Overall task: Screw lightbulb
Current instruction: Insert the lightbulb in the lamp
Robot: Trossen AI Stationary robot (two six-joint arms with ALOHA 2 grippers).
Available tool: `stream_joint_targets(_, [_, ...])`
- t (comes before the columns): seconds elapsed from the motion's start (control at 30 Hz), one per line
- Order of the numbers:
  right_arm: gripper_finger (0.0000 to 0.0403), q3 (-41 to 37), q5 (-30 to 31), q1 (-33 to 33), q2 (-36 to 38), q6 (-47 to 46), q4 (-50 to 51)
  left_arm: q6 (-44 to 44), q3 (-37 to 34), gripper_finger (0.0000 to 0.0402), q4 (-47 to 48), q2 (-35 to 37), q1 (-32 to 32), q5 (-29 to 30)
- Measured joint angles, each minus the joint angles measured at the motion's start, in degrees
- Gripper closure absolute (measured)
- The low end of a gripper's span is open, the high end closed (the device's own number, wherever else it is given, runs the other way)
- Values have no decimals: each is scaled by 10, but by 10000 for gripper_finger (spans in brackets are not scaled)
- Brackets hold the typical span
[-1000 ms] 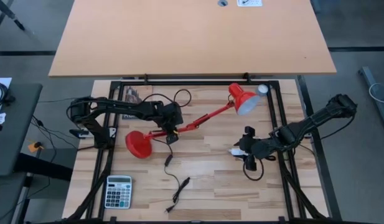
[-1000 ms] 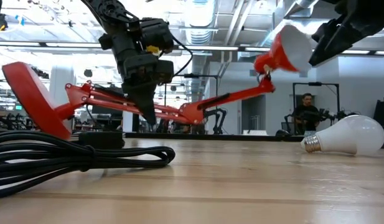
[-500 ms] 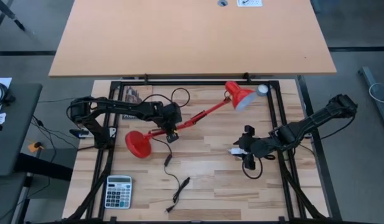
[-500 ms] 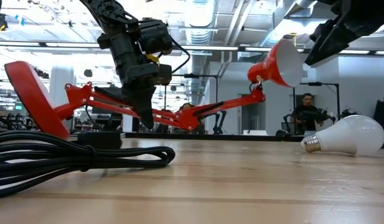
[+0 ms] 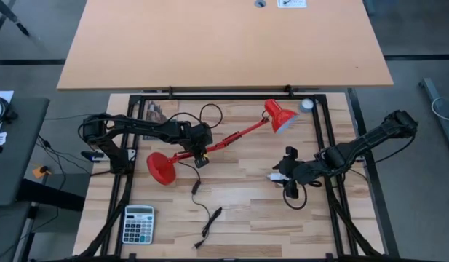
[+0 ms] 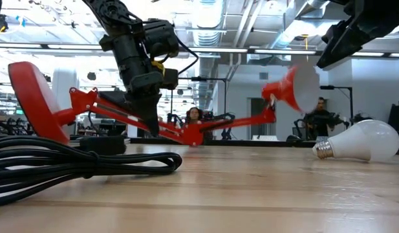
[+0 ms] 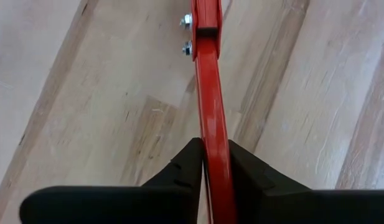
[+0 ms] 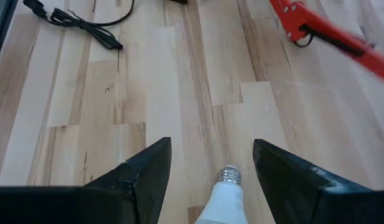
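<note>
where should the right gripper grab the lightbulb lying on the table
Probably on the white glass body of the lightbulb, coming straight down, keeping the metal screw base free for threading. The bulb lies on its side between the open fingers of the right gripper.

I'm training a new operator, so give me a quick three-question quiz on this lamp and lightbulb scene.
1. True or false: the left gripper is shut on the red lamp arm.
2. Where is the lightbulb? A) in the lamp shade B) lying on the table between the right gripper's open fingers C) beside the calculator
3. Fill in: the lightbulb's screw base points ____ the right gripper.

Key: 1 true; 2 B; 3 away from.
</note>
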State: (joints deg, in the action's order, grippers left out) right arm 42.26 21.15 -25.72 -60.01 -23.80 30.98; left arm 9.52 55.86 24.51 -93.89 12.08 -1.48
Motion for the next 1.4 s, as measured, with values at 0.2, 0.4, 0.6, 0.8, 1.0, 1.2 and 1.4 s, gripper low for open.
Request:
stream_joint_targets(0.2, [163,24,0,-2,0,-2,-5,0,0,345,0,0,0,5])
stream_joint_targets(0.4, [163,46,65,-2,0,-2,32,-8,0,344,2,0,0,11])
stream_joint_targets(0.6, [163,46,173,5,0,-39,119,-12,0,344,2,0,0,13])
stream_joint_targets(0.8, [163,46,179,15,0,-47,131,-32,1,344,2,0,0,28])
stream_joint_targets(1.0, [163,46,179,15,0,-47,132,-39,2,344,1,1,0,61])
stream_joint_targets(1.2, [163,46,179,15,0,-50,137,-60,15,344,0,2,0,78])
stream_joint_targets(1.4, [163,46,179,15,0,-62,137,-67,17,332,3,3,2,77])
